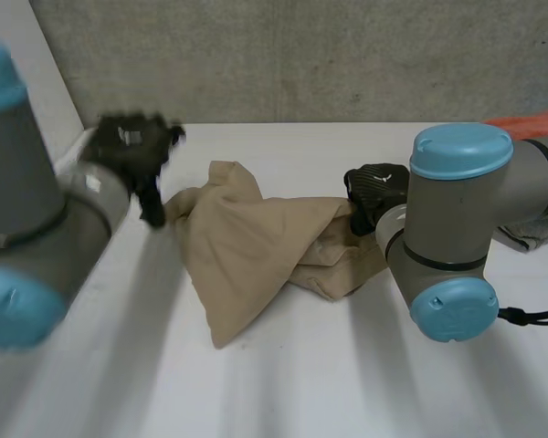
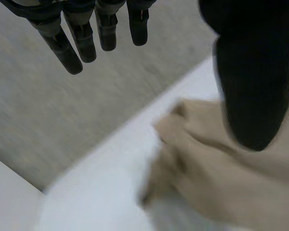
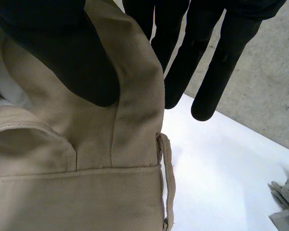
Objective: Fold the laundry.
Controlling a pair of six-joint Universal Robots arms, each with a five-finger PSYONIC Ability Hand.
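Observation:
Beige trousers (image 1: 247, 242) lie bunched in the middle of the white table (image 1: 283, 383). My left hand (image 1: 132, 151) hangs just above their left end. In the left wrist view its fingers (image 2: 86, 41) are straight and spread from the thumb, holding nothing, with the beige cloth (image 2: 221, 178) beneath. My right hand (image 1: 376, 190) is at the trousers' right end. In the right wrist view the thumb (image 3: 62, 53) pinches the waistband (image 3: 130, 120) against the fingers (image 3: 183, 62), beside a belt loop (image 3: 167, 178).
An orange cloth (image 1: 530, 120) lies at the table's back right corner. A grey cloth (image 1: 534, 235) sits behind my right arm, and the same grey cloth (image 3: 286, 202) lies beyond the right hand's fingertips. A concrete wall runs along the table's far edge.

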